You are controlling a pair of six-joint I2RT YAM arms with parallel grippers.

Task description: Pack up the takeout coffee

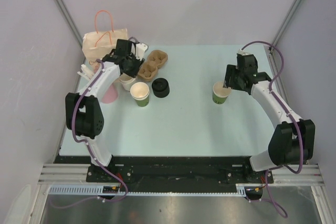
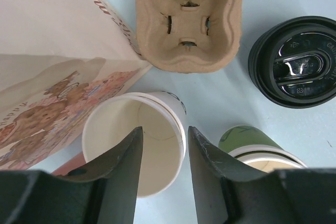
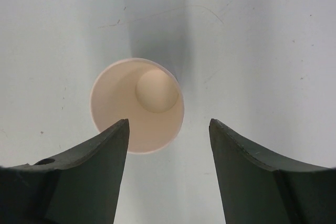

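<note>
Left end effector [image 2: 165,134] is hovering half-open over the white-sided cup [image 2: 131,124]. One finger is hanging above its mouth and the other just outside its rim, so the wall is sitting between the jaws unpinched. Right end effector [image 3: 168,124] is standing wide above a green-sided cup [image 3: 134,103], holding nothing. The left is probably going for a rim pinch. That is calling for a light squeeze and a straight lift, clear of the other green-sided cup [image 2: 247,137] just beside it and the paper bag [image 2: 52,40]. These three cups are standing upright on the worktop [image 1: 189,124], long axes vertical, mouths facing up, unlidded. A stack of black lids [image 2: 296,61] is lying flat near the pulp carrier [image 2: 189,22].
</note>
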